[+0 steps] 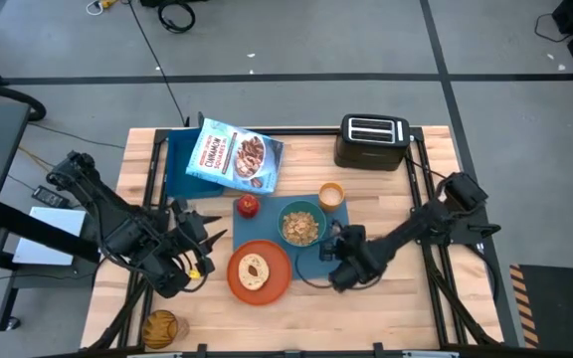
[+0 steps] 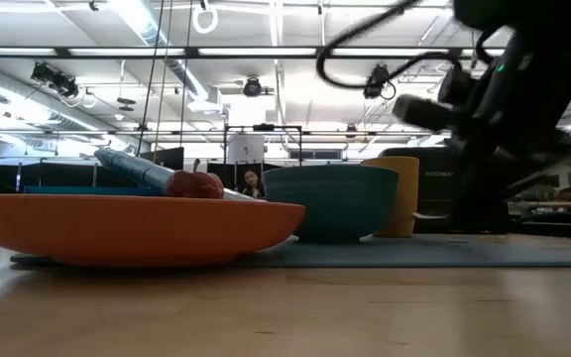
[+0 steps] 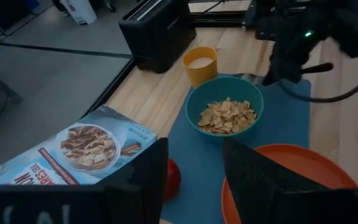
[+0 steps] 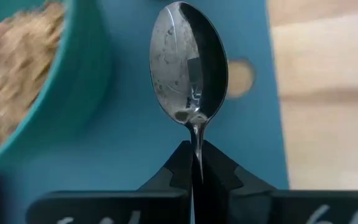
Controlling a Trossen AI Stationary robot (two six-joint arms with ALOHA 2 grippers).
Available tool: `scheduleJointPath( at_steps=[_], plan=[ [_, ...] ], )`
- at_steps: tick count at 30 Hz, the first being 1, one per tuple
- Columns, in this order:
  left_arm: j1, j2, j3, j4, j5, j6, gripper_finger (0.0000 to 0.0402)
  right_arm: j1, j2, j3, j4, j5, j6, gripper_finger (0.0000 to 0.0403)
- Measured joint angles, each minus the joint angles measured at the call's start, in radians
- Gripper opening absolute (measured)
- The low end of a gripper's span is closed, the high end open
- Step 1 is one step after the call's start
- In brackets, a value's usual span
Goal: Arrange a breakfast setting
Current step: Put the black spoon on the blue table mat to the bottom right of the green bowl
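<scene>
A blue placemat (image 1: 311,261) lies mid-table. On it stand a teal bowl (image 1: 301,225) of cereal and, partly over its left edge, an orange plate (image 1: 260,273) bearing a round bread piece (image 1: 256,268). An orange cup (image 1: 331,196) and a red apple (image 1: 249,206) stand on the mat's far edge. The blue cereal bag (image 1: 234,156) lies at the far left. My right gripper (image 1: 332,239) is shut on a spoon (image 4: 189,68) right of the bowl. My left gripper (image 3: 194,180) is open and empty, left of the plate. My right gripper pinches the spoon's thin handle (image 4: 196,149), just behind its bowl, between its two fingertips. The fingers lie along the spoon, whose bowl (image 4: 188,62) points away from them, hollow side up, over the placemat beside the teal bowl. Whether it rests on the mat, I cannot tell.
A black toaster (image 1: 371,141) stands at the far right. A deep blue bin (image 1: 175,151) sits under the cereal bag's left end. A brown round thing (image 1: 162,326) lies at the near left corner. Bare wood shows at the near right.
</scene>
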Motion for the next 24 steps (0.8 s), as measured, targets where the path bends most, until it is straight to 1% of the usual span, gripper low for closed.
scheduleJointPath(
  at_steps=[2,8,17,24],
  plan=[
    [0.000,-0.001,0.000,0.000,-0.001,0.000,0.0160,-0.026,0.000,-0.020,0.028,-0.001,-0.005,0.0025],
    [0.000,-0.001,0.000,-0.002,-0.001,0.000,0.0160,-0.073,0.011,-0.074,0.218,-0.004,-0.075,0.0021],
    [0.000,-0.001,0.000,-0.006,0.000,0.000,0.0160,-0.081,0.029,-0.072,0.205,-0.001,-0.082,0.0052],
    [0.001,-0.002,0.000,-0.007,-0.007,-0.010,0.0160,-0.081,0.029,-0.072,0.195,0.019,-0.107,0.0065]
  ],
)
